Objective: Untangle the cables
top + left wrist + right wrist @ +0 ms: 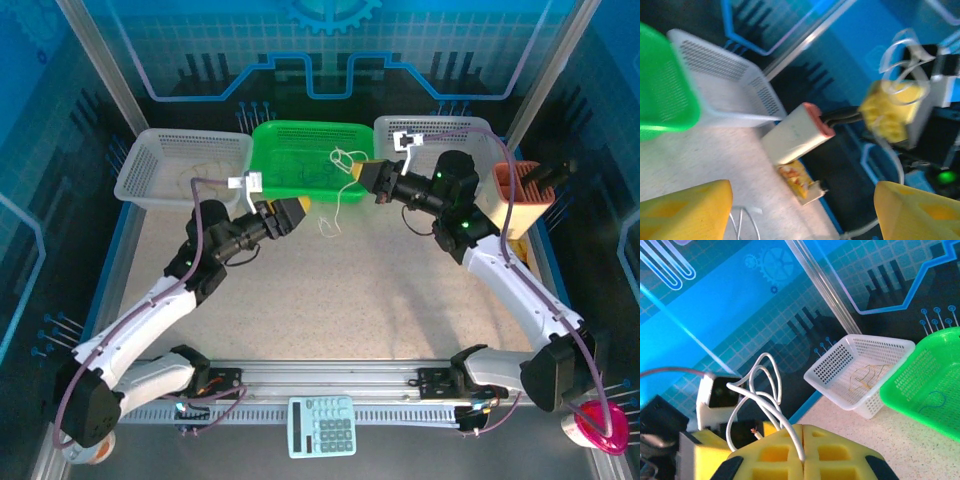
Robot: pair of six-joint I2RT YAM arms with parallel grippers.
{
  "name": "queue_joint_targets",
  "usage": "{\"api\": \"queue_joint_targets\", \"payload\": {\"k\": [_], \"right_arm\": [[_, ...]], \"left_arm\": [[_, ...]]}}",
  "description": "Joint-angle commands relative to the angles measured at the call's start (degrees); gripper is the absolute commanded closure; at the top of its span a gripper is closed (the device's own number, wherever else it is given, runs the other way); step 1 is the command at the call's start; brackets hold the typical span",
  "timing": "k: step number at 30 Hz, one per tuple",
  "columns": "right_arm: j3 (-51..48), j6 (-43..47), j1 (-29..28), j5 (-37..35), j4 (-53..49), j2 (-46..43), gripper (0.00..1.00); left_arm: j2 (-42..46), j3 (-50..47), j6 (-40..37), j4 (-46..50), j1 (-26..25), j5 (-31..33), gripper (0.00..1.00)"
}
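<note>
Over the speckled table (pixel 330 300) the right gripper (pixel 803 440) clamps a white cable (pixel 790 431) aloft, seemingly so the left gripper (pixel 802 205), fingers apart, can take its dangling end.

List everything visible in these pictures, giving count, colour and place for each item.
left white basket: one, white, back left
green basket: one, green, back centre
right white basket: one, white, back right
white cable: one, white, hanging from the right arm's jaws
blue cable: one, blue, in the green basket
yellowish cable: one, pale yellow, in the left white basket
holder: one, beige with orange rim, right edge
calculator: one, pale teal, near edge
left arm: one, white, yellow jaws open
right arm: one, white, yellow jaws shut on the white cable
</note>
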State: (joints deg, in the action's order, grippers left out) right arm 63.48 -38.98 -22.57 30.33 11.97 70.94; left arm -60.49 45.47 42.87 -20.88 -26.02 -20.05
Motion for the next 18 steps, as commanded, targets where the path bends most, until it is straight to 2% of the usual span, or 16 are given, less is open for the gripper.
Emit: {"api": "queue_joint_targets", "payload": {"k": [1, 6, 11, 18], "right_arm": [[-0.1, -1.7, -0.8, 3.2, 3.1, 0.0, 1.0], [-2.4, -6.2, -1.5, 4.1, 9.2, 0.5, 1.0], [-2.5, -6.2, -3.5, 3.4, 9.4, 0.8, 1.0], [-2.5, -6.3, -5.3, 2.7, 10.1, 2.1, 1.0]], "left_arm": [[-2.7, 3.6, -0.8, -3.7, 0.2, -6.0, 0.24], [-6.5, 5.8, 2.6, -10.1, -0.1, -7.6, 0.24], [-9.6, 6.9, 6.0, -17.9, -0.7, -7.7, 0.24], [-12.1, 9.0, 7.3, -21.7, -1.8, -7.5, 0.26]]}}
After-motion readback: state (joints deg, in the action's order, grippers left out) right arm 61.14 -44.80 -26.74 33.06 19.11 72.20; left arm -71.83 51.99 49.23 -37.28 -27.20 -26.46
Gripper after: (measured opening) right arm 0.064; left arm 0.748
